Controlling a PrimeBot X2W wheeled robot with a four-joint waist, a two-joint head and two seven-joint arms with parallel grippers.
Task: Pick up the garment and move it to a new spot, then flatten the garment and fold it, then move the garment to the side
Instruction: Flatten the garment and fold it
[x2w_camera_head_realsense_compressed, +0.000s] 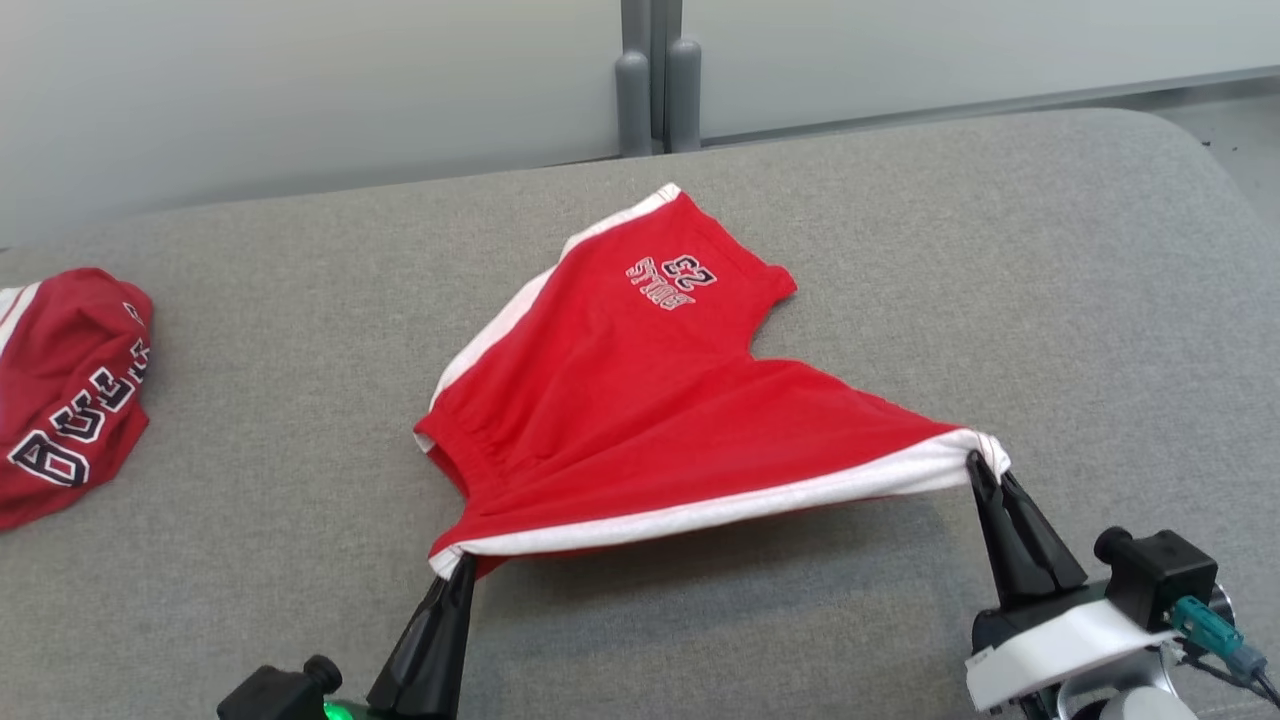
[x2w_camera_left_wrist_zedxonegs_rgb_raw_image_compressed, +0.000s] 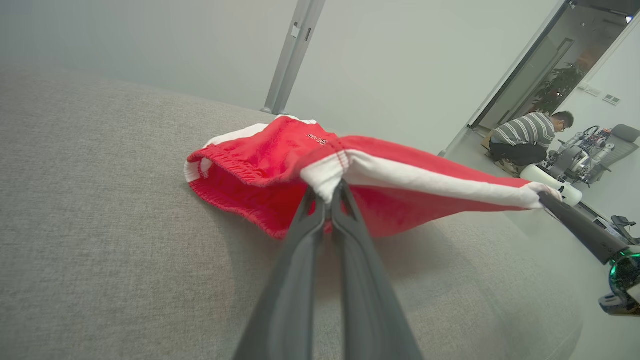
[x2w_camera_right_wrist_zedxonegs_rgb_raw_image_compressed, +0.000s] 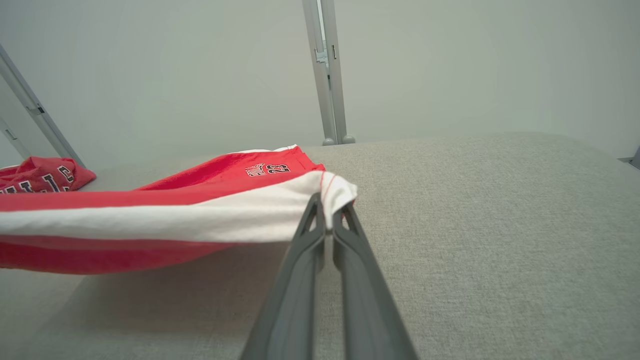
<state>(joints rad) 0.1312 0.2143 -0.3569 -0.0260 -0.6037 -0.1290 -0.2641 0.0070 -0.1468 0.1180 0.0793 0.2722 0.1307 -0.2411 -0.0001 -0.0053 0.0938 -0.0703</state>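
head view: we hold the red fabric shorts with white side stripes and a stitched number 23 (x2w_camera_head_realsense_compressed: 640, 400) by one striped edge, our left gripper (x2w_camera_head_realsense_compressed: 462, 568) clamped on its near-left corner and our right gripper (x2w_camera_head_realsense_compressed: 985, 472) clamped on its near-right corner; the edge is taut between them and raised off the grey woven cushion surface (x2w_camera_head_realsense_compressed: 1050, 250), while the far leg lies on the cushion near its middle, well apart from a second crumpled red garment with white lettering (x2w_camera_head_realsense_compressed: 65, 390) at the left

left wrist view: our two dark fingers pinch the white trim, the elastic waistband sags onto the cushion, and a person in a striped shirt (x2w_camera_left_wrist_zedxonegs_rgb_raw_image_compressed: 525, 136) crouches far behind

right wrist view: our fingers are closed tight on the stripe's end, with the cloth hanging clear of the cushion

we judge this to be the flattening step; the next move calls for lowering the taut edge evenly, free of creases, before any fold
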